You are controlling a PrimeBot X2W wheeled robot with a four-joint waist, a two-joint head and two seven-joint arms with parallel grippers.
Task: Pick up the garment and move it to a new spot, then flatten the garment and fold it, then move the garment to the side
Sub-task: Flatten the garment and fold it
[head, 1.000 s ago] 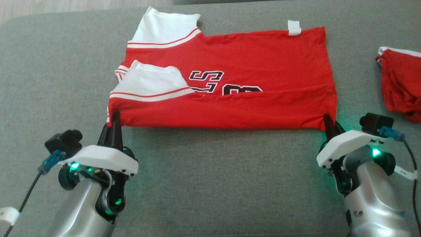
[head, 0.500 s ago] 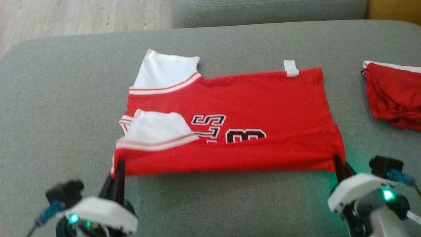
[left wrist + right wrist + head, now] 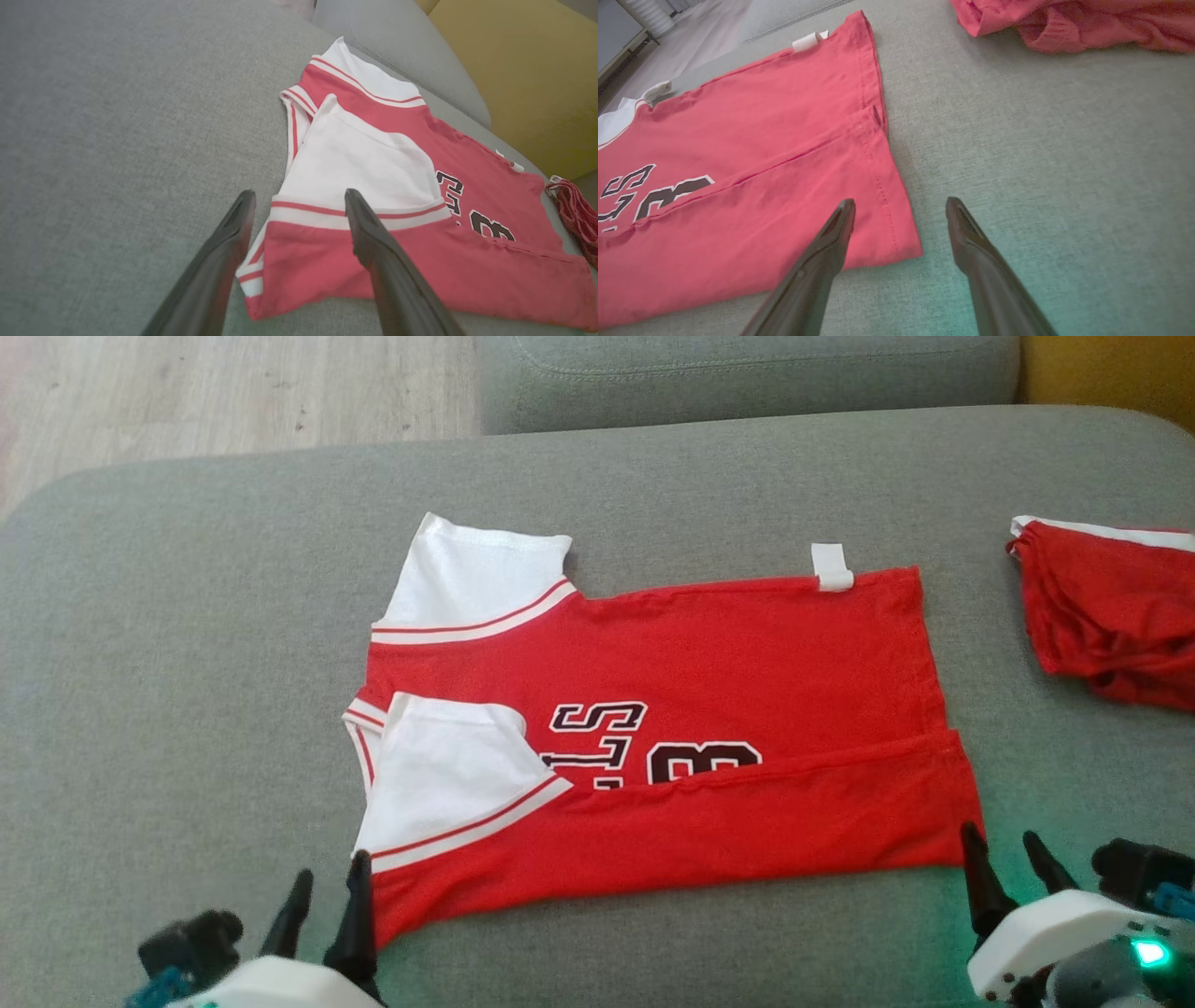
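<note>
The garment (image 3: 709, 663) is a red jersey with white sleeves and dark lettering, lying flat on the grey sofa seat with its near edge folded up over the front. It also spreads across the left wrist view (image 3: 420, 261) and the right wrist view (image 3: 752, 154). My left gripper (image 3: 329, 885) stands open at the garment's near left corner, its fingers (image 3: 369, 233) straddling that corner with nothing held. At the near right corner my right gripper (image 3: 1004, 847) is open too, its fingers (image 3: 836, 228) above the hem's corner, holding nothing.
A second crumpled red cloth (image 3: 1111, 611) lies at the right of the grey seat (image 3: 187, 663), and shows in the right wrist view (image 3: 1069, 21). Behind the seat are a grey back cushion (image 3: 747, 373), wooden floor (image 3: 233, 392) and a yellow cushion (image 3: 523, 70).
Both grippers have gone from shut on the garment's near corners to open, and the folded edge now lies released on the seat. The head camera has tilted up.
</note>
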